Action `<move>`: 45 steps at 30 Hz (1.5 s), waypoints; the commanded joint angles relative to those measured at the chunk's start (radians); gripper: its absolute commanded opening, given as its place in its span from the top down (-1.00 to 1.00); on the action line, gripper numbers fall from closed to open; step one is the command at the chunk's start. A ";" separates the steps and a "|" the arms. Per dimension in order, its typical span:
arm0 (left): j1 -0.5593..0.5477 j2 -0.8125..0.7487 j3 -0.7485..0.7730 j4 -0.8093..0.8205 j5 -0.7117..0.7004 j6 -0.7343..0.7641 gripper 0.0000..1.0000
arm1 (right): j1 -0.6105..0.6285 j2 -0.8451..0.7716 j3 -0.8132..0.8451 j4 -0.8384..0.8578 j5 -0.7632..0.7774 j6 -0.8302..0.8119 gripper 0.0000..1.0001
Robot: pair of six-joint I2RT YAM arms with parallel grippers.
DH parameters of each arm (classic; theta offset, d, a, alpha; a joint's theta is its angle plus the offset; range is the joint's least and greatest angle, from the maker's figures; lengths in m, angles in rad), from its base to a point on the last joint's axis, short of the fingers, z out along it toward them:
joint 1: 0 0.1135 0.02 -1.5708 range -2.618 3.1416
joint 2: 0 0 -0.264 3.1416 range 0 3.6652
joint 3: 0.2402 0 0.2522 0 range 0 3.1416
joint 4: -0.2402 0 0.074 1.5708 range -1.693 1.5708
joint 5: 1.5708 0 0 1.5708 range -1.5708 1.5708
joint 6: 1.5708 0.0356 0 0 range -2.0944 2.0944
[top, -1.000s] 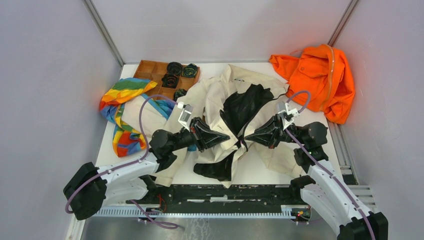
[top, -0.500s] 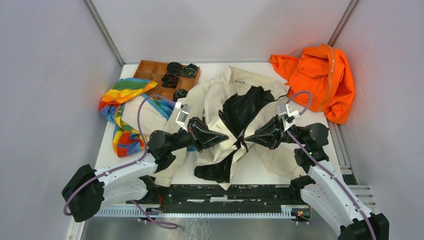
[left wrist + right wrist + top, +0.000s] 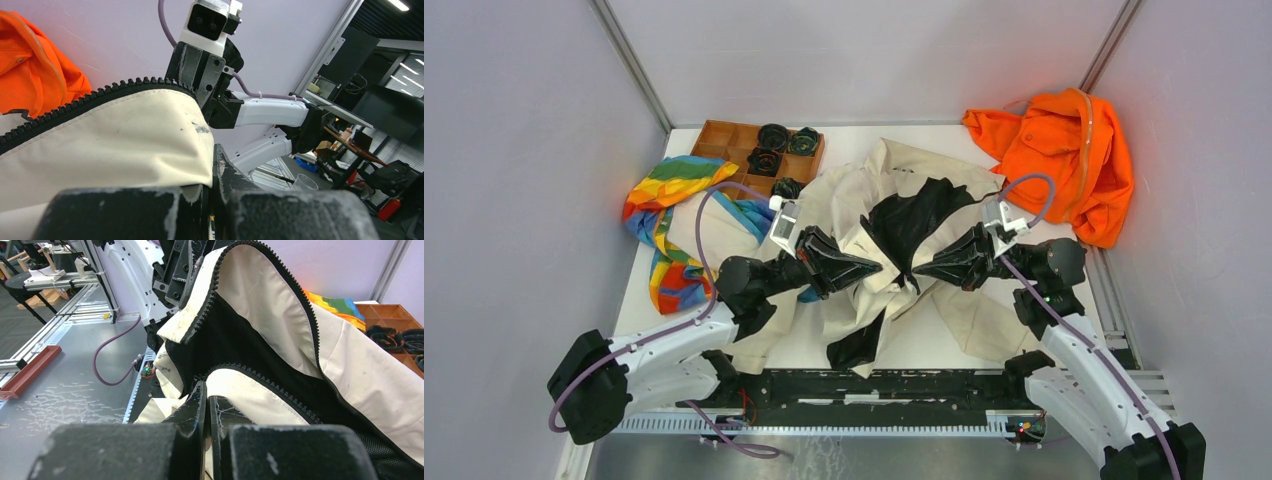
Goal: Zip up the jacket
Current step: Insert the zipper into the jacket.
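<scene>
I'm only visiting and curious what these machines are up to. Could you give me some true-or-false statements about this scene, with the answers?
1. The left jaws and the right jaws are each shut on a zipper edge of the jacket. True.
2. The jacket is fully zipped. False: its front gapes, black lining showing.
3. The orange garment lies at the far right corner. True.
4. The wooden tray is empty. False: dark round items sit in some compartments.
</scene>
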 commanded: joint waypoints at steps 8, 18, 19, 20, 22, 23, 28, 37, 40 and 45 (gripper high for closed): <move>0.002 0.003 0.069 0.059 0.022 0.029 0.96 | 0.007 -0.025 0.002 0.015 0.012 -0.031 0.91; 0.003 0.034 0.092 0.028 0.037 0.049 0.96 | 0.008 -0.043 -0.023 0.022 0.041 0.014 0.92; 0.004 0.033 0.095 0.019 0.041 0.058 0.96 | 0.008 -0.043 -0.027 0.021 0.046 0.016 1.00; 0.004 0.032 0.094 0.018 0.040 0.064 0.96 | 0.008 -0.043 -0.029 0.021 0.052 0.021 1.00; 0.003 0.023 0.076 0.040 0.018 0.067 0.96 | 0.007 -0.043 -0.032 0.030 0.067 0.039 1.00; 0.004 0.021 0.063 0.062 0.007 0.066 0.96 | 0.007 -0.045 -0.032 0.043 0.071 0.051 1.00; 0.004 0.034 0.028 0.121 0.002 0.068 0.96 | 0.005 -0.068 -0.053 0.064 0.088 0.076 1.00; 0.014 0.043 -0.069 0.229 0.009 0.068 0.96 | -0.007 -0.104 -0.051 0.081 0.085 0.110 1.00; 0.021 0.052 -0.098 0.259 0.033 0.063 0.96 | -0.006 -0.111 -0.059 0.070 0.085 0.118 1.00; 0.031 0.077 -0.079 0.281 0.079 0.048 0.96 | -0.006 -0.109 -0.095 0.072 0.080 0.116 1.00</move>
